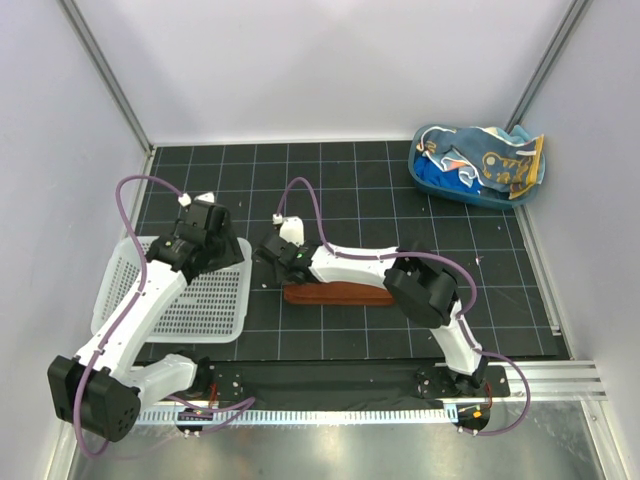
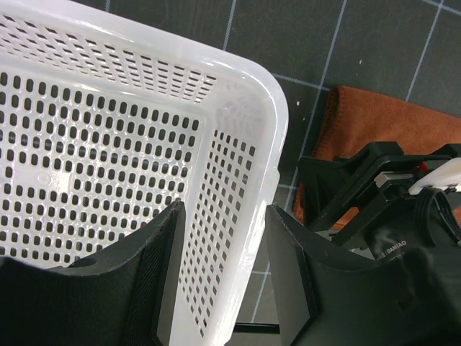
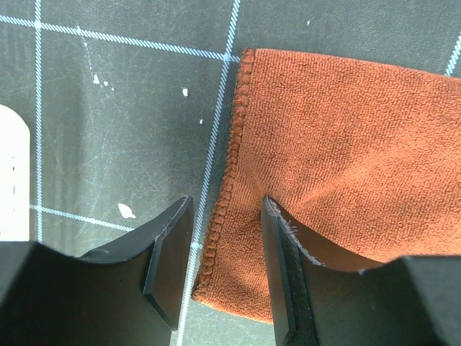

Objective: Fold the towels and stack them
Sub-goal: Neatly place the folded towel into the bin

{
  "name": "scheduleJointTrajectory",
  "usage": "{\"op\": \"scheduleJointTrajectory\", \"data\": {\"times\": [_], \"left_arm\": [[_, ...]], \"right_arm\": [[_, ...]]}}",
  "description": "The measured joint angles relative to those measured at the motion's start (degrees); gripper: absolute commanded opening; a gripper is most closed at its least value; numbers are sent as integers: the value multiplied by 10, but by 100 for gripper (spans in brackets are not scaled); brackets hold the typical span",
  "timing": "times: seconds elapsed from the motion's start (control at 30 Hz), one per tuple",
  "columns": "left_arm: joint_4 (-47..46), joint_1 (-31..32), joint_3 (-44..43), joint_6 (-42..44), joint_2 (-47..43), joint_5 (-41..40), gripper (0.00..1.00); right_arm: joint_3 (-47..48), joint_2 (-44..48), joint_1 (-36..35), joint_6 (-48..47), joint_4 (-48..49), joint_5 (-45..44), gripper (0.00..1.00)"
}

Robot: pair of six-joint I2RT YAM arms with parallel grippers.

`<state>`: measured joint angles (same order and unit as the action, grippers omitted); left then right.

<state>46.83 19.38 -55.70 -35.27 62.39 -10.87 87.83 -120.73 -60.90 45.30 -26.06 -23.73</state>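
Table surface: a black gridded mat (image 1: 400,215). At near left stands a white mesh basket (image 1: 215,310), with the left gripper (image 1: 222,250) over its far right corner. At centre lies a rust-brown towel (image 1: 335,295), folded flat, with the right gripper (image 1: 274,262) at its left end. At far right a blue tub (image 1: 416,165) holds crumpled towels (image 1: 490,165), patterned light blue and royal blue among them.

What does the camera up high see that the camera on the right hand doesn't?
Only the top camera shows the whole left arm and right arm, the whole white basket, and the blue tub in the far corner with patterned towels piled in it.

Only the right wrist camera shows, close up, the brown towel with its stitched edge lying between the fingers of the open right gripper, plus little white specks on the mat.

Both show the brown towel and the dark grid mat.
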Motion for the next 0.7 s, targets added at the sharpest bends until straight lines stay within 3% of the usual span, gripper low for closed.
{"op": "scheduleJointTrajectory", "data": {"times": [0.7], "left_arm": [[6, -1, -60, 1, 0, -5, 54]], "right_arm": [[10, 25, -7, -9, -35, -37, 50]]}}
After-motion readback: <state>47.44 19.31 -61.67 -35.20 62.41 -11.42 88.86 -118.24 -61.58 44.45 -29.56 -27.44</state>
